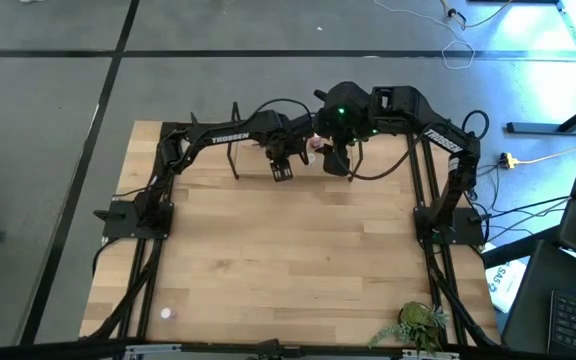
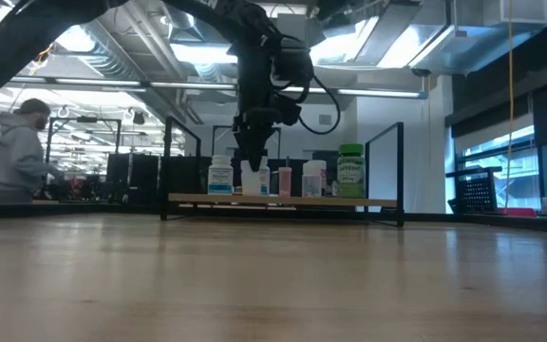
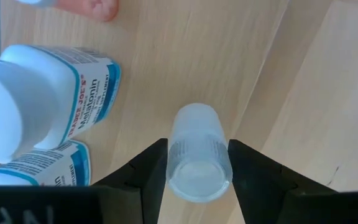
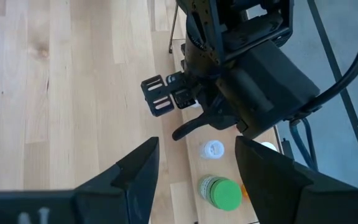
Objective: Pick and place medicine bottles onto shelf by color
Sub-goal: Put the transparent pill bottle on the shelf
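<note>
Grey floor surrounds your wooden table [image 1: 288, 260], and from above you see both arms meeting over the shelf [image 1: 388, 165] at the far edge, the left gripper [image 1: 282, 168] just left of the right gripper [image 1: 336, 160]; "TROSSEN" reads on the left arm.

Across the tabletop, the low view shows you the medicine bottles [image 2: 283, 179] in a row on the shelf board, a blue-labelled white one [image 2: 220, 176] at the left and a green-capped one [image 2: 350, 171] at the right, with one gripper lowered among them. A person [image 2: 17, 157] stands far left in the room.

Your left wrist view shows a white bottle [image 3: 197, 155] standing on the shelf between the fingers [image 3: 145, 174], which flank it closely; whether they still pinch it I cannot tell. Beside it you can read "TRADER JOE'S Melatonin" [image 3: 73, 93]. If you lift away off-centre, a finger could catch this bottle and topple it into that neighbour.

Your right wrist view shows open, empty fingers [image 4: 138, 171] above the shelf's right end.
</note>
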Robot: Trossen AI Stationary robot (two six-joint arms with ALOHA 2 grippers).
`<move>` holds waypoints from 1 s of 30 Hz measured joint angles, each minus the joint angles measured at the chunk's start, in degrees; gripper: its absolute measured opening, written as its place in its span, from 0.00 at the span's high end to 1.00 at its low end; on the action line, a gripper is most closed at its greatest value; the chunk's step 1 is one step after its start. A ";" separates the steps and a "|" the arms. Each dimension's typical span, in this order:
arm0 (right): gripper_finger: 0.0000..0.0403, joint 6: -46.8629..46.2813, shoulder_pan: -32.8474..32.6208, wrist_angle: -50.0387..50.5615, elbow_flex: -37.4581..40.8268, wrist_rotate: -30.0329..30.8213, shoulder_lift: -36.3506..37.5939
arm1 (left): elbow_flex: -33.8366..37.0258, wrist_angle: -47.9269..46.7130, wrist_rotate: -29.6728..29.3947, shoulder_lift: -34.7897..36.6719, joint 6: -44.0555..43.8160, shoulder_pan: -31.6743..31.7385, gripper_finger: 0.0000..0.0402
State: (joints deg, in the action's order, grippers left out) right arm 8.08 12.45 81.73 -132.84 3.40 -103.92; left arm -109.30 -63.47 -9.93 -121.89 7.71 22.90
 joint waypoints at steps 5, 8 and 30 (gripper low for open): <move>0.47 -0.04 0.01 0.00 0.00 0.00 0.00 | 0.02 0.01 -0.04 0.00 -1.39 -0.07 0.60; 0.47 -0.05 0.02 0.00 0.00 0.00 0.00 | 0.02 -0.03 -0.04 0.00 -1.40 -0.09 0.60; 0.47 -0.28 0.00 -1.57 -0.02 -1.55 0.00 | 0.04 -0.03 -0.04 0.00 -1.49 -0.09 0.60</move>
State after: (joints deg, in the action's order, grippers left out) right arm 7.80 12.45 80.16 -132.86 1.85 -103.92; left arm -109.25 -63.51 -9.98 -121.89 6.22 22.81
